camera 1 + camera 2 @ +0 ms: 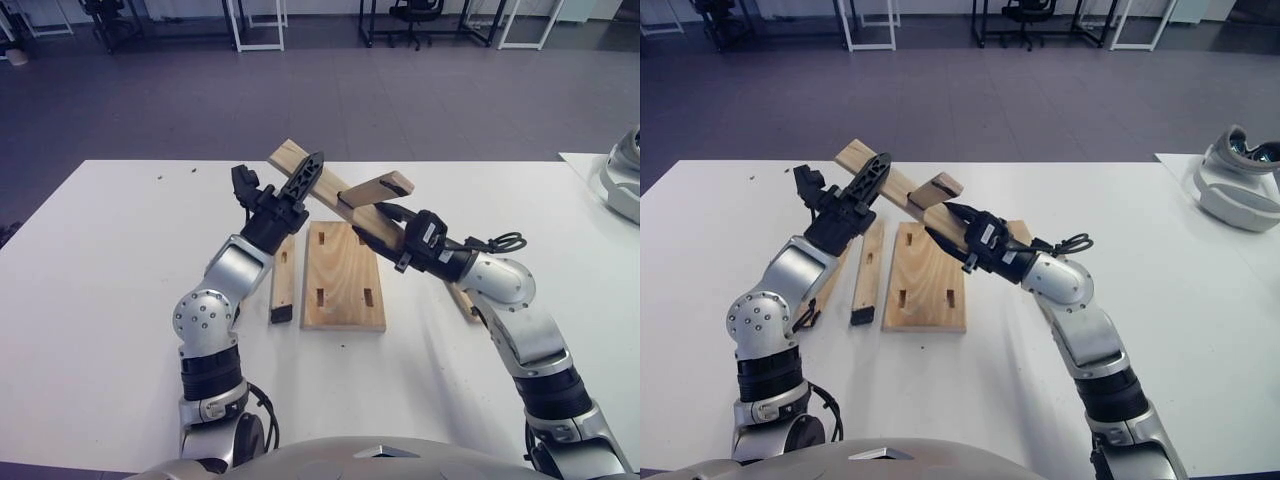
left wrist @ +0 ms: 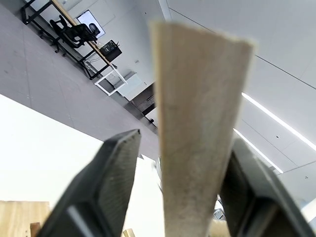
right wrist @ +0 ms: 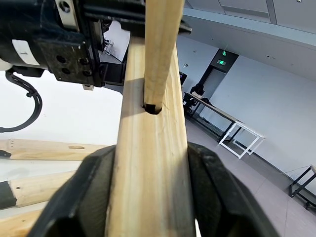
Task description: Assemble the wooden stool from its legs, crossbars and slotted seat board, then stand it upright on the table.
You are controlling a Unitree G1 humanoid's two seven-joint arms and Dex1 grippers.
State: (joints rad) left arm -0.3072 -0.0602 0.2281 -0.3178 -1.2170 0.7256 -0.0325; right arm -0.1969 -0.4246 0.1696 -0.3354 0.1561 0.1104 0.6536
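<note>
Both grippers hold joined wood above the table. My left gripper is shut on a wooden bar, whose face runs up between the fingers in the left wrist view. My right gripper is shut on a slotted leg. In the right wrist view the end of a bar sits in that leg's slot. A short piece sticks out to the right of the joint. Below them the slotted seat board lies flat, with a loose leg just to its left.
Another wooden piece lies on the white table, partly under my right forearm. A white headset rests on a neighbouring surface at the far right. Beyond the table's far edge is open floor with desks and chairs.
</note>
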